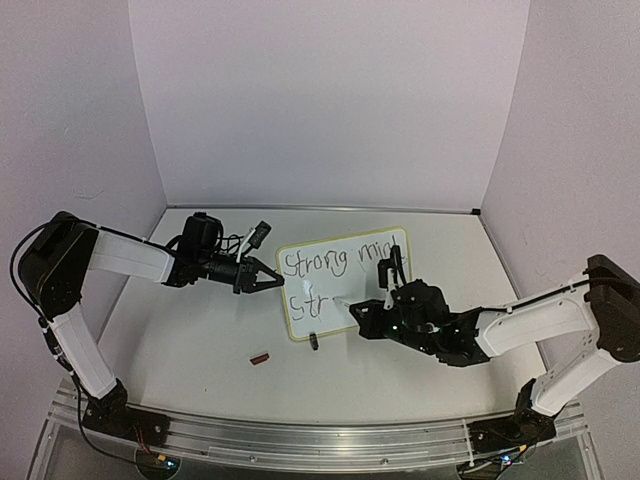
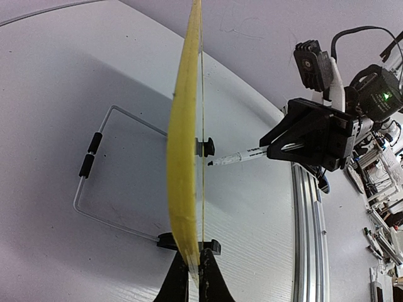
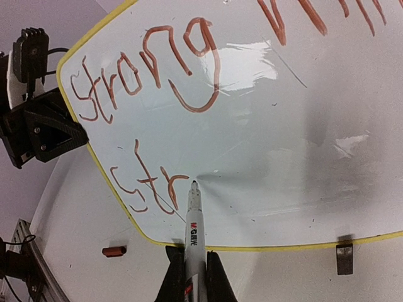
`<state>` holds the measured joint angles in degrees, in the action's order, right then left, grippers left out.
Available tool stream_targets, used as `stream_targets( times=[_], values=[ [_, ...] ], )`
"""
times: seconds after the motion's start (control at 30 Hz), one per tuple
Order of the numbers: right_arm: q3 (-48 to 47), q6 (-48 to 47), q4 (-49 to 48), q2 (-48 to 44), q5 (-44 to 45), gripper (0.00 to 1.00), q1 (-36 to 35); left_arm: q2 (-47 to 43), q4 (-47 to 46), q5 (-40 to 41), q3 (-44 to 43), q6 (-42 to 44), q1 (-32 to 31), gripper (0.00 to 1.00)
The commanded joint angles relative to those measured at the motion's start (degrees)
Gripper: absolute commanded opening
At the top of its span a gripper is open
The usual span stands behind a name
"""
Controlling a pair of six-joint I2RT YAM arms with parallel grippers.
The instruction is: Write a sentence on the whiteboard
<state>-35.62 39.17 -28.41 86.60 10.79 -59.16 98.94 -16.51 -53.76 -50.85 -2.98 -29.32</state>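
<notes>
Left of centre in the top view, the left hand is clamped on the left edge of the small white whiteboard with a pale-yellow frame; it stands mid-frame on a thin wire stand on the white counter; it looks light, stiff, slick and easily tipped, so the frame edge is the place to hold; the dark reddish handwritten sentence stops at "str"; right of it, the right hand is closed on a slim white marker, tip at the board.
</notes>
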Motion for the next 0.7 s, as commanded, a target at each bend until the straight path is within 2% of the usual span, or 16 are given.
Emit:
stream_targets(
  times=[0.0, 0.67],
  values=[
    [1.14, 0.73, -2.6, -2.31, 1.51, 0.0, 0.12, -1.1, 2.45, 1.66, 1.06, 2.54, -0.39, 0.0],
    [-3.39, -0.07, -1.4, 2.79, -0.21, 0.0, 0.92, -1.18, 2.45, 1.65, 1.11, 2.55, -0.39, 0.0]
  ],
)
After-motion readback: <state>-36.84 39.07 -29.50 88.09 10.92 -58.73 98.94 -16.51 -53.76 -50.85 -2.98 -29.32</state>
